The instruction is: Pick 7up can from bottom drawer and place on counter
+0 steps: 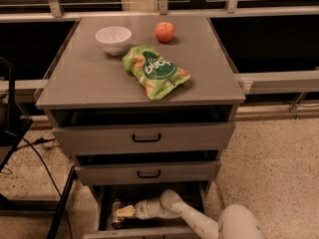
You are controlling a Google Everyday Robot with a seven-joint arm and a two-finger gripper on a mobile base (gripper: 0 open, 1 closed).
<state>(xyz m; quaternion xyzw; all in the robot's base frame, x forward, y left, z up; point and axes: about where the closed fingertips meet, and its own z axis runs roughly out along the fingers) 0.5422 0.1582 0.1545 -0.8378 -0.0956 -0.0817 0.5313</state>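
The bottom drawer [142, 231] stands pulled out under the front edge of the counter [87, 81], and the white arm [187, 215] comes in from the lower right, bends at an elbow just under the middle drawer [189, 172] and runs leftward, low inside the tray. The gripper [121, 212] lies at the drawer's left end, pointing toward its left wall. Right at its tip is the can [115, 219], a small silvery shape standing in the left part of the drawer, partly hidden by the gripper. The claw is partly open, but I cannot tell whether it is grasping the can, nor whether it touches it. The top drawer [99, 139] and the middle drawer are pushed in, each with a black handle at the centre of its front. On the counter, a white bowl [113, 38] sits near the back left corner, and a red apple [165, 32] sits at the back edge near the middle, apart from the bowl. A green bag [155, 71] lies flat at the centre, slanting from just in front of the bowl toward the right edge. A dark cable [42, 161] trails over the speckled floor [269, 153] to the left of the cabinet.
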